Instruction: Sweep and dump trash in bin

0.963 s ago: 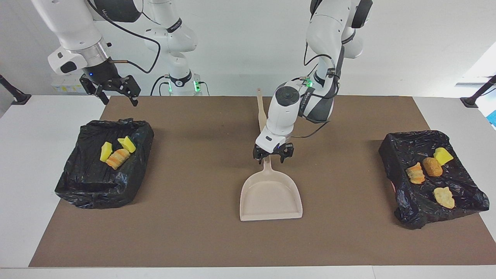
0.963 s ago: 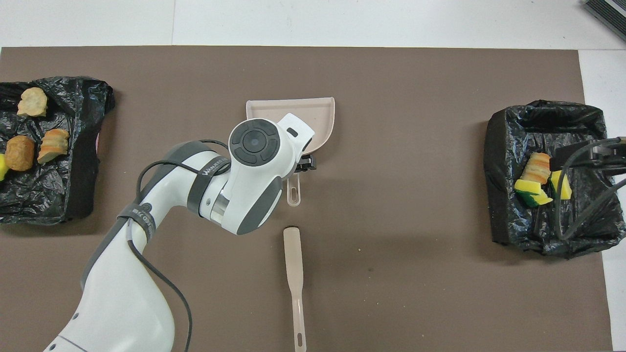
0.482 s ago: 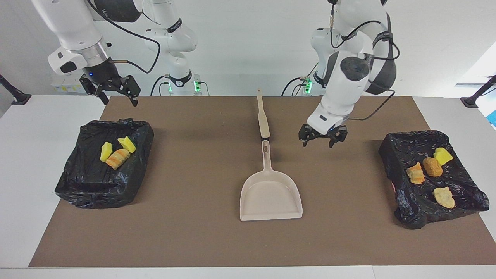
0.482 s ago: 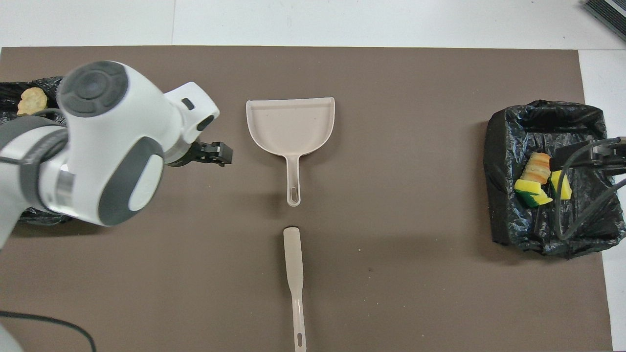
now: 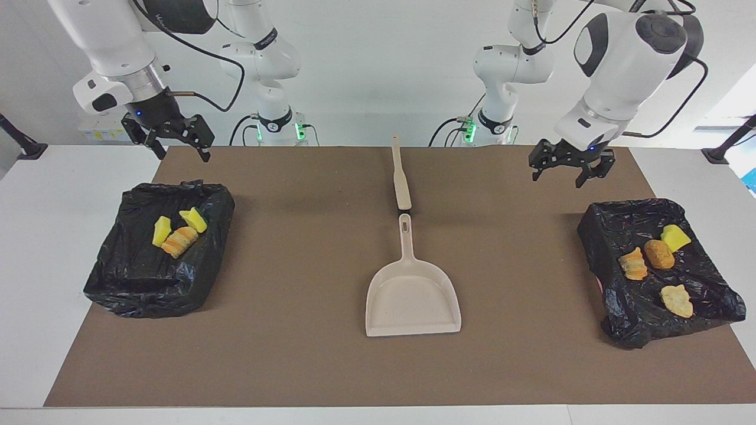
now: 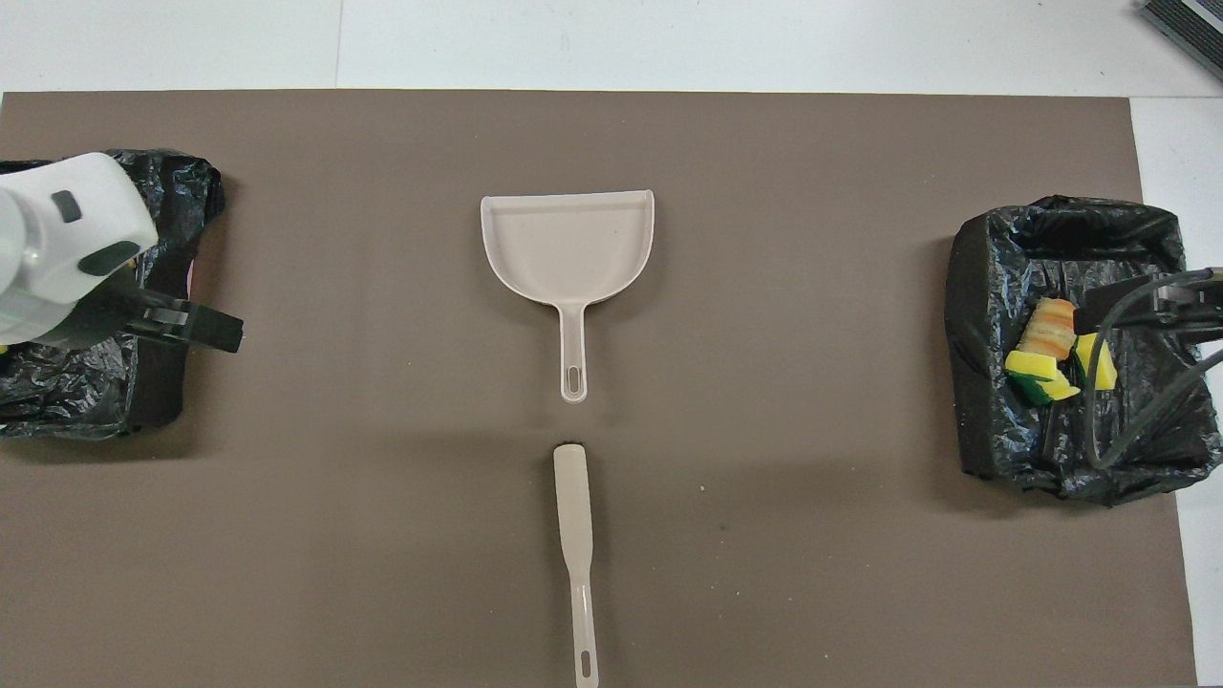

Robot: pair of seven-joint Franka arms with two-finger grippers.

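Observation:
The trash lies in two black-bagged bins. In the bin (image 5: 147,295) at the right arm's end are two yellow sponge pieces (image 5: 161,230) and an orange chunk (image 5: 180,241). The bin (image 5: 644,330) at the left arm's end holds several scraps (image 5: 658,254). My left gripper (image 5: 567,174) hangs open and empty over the mat beside that bin. My right gripper (image 5: 183,150) waits open above the mat's edge by its own bin. In the overhead view the left arm (image 6: 57,248) hides its bin's scraps; the other bin's trash (image 6: 1046,330) shows.
A beige dustpan (image 5: 412,295) lies mid-mat, its handle pointing toward the robots. A beige brush (image 5: 401,177) lies in line with it, nearer to the robots. A brown mat (image 5: 295,354) covers the white table.
My left gripper has left the dustpan's handle, risen and swung toward the left arm's end of the table. The dustpan stays in place. The right arm has not moved.

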